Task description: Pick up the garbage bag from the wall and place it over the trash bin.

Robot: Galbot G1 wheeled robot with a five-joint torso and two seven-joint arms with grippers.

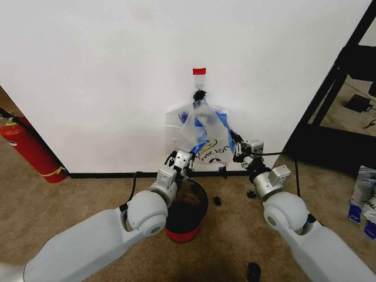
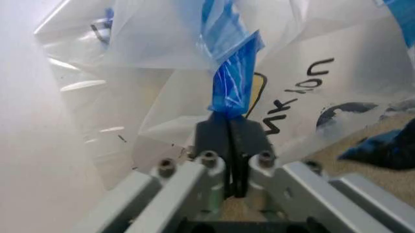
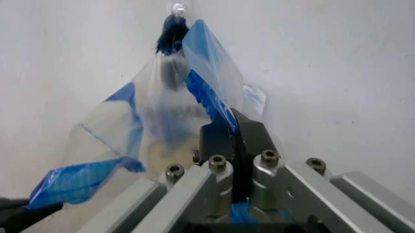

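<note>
While hanging from the hook [image 1: 200,93] on the wall [image 1: 106,76], garbage bag [image 1: 202,138] pinched by left gripper [image 1: 181,160] and right gripper [image 1: 239,151], jaws clamped on blue tape, above trash bin [image 1: 187,211].

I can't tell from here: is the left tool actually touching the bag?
Touching. The left wrist view shows the left tool closed on a blue tape strip of the bag, pinched between its fingers.

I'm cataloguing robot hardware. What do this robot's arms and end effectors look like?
Both arms have smooth light-grey shells with rounded joints and thin black cables. The left end effector and right end effector have black finger pads on silver metal linkages fastened with hex bolts.
</note>
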